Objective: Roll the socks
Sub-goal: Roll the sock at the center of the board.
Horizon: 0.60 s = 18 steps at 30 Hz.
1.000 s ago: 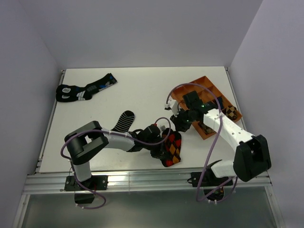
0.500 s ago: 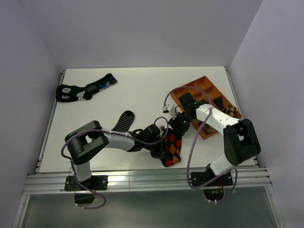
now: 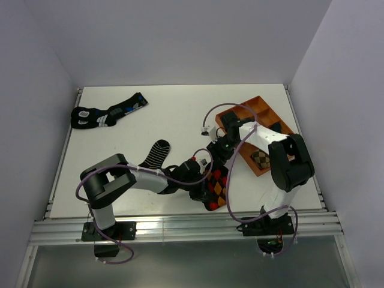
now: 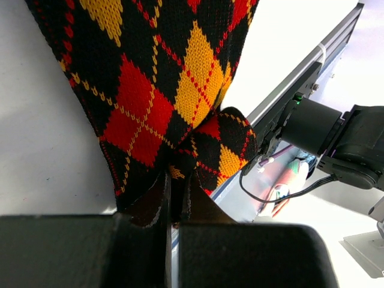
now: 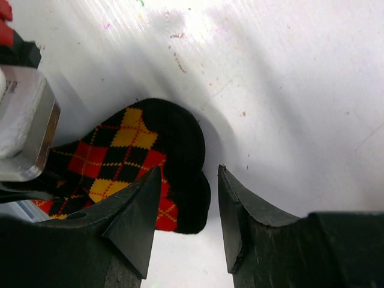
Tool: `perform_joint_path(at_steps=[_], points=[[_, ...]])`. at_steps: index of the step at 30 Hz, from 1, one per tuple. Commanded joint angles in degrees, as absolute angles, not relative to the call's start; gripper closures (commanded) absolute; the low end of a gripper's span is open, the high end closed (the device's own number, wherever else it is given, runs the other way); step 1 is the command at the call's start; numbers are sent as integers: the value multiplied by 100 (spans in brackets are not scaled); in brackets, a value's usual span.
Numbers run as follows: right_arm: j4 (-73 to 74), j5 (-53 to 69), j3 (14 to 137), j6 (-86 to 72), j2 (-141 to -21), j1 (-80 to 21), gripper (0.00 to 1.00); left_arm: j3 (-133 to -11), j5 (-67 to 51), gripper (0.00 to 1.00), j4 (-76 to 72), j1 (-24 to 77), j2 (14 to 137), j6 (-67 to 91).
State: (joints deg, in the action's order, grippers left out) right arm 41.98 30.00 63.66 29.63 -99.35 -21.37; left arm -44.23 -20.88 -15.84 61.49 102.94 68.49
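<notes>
The long black argyle sock (image 3: 219,187) with red and orange diamonds lies bunched near the table's front edge. My left gripper (image 3: 203,186) is shut on a fold of it; the left wrist view shows the sock (image 4: 162,90) pinched between the closed fingers (image 4: 177,201). My right gripper (image 3: 214,157) is open just above the sock's far end; in the right wrist view its gripper (image 5: 189,171) straddles the black toe end (image 5: 183,150), not touching it. The short striped ankle sock (image 3: 157,152) lies flat to the left, partly under the left arm.
An orange tray (image 3: 240,110) at the right holds a brown-checked bundle (image 3: 261,159). Black socks with blue and white marks (image 3: 108,113) lie at the far left. The metal table rail (image 3: 180,225) runs along the front, close to the argyle sock.
My right gripper has come down over the far end of the argyle sock. The left gripper stays shut on the sock, barely moved.
</notes>
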Motion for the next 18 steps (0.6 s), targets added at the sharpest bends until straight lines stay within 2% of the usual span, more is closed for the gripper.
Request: perform_joint_path(at_steps=[1, 9, 12, 18], points=[[4254, 3234, 6697, 2927, -10089, -2127, 50, -4166, -1564, 100, -1116, 6170, 10380, 6741], [4315, 3349, 6908, 2874, -10362, -2127, 52, -4096, -1450, 100, -1265, 6223, 10328, 6838], [4289, 3375, 6900, 2857, -10371, -2118, 66, -4043, -1398, 100, -1389, 6240, 10301, 6926], [4430, 3366, 6856, 2927, -10222, -2127, 80, -4008, -1371, 100, -1494, 6267, 10310, 6970]])
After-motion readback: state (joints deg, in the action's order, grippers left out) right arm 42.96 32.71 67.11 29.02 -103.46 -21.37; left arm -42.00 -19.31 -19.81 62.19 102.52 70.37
